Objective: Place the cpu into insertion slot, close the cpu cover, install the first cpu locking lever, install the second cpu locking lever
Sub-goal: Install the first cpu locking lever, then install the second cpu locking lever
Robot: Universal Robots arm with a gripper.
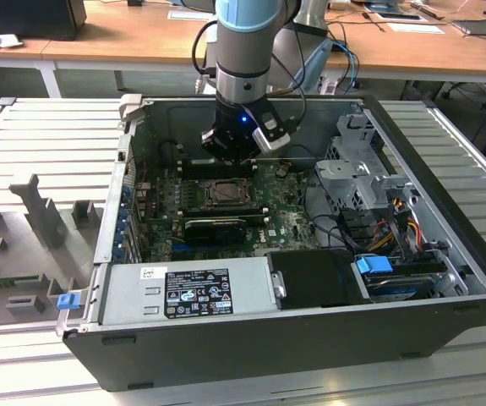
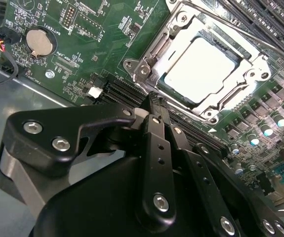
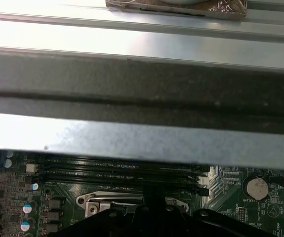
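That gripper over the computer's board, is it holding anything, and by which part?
Nothing is held. The gripper is shut with no object between its fingertips, and the cpu already sits in the slot under the closed cover.

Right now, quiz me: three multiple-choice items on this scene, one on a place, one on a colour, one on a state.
1. Where is the cpu? A on the desk; B on the board, under the cover; C on the power supply.
2. Board colour? A red; B blue; C green.
3. The cover is: A lowered flat; B raised upright; C removed.
Answers: B, the cover frames the cpu's edges; C, green shows all around the cover; A, it lies flat on the cpu.
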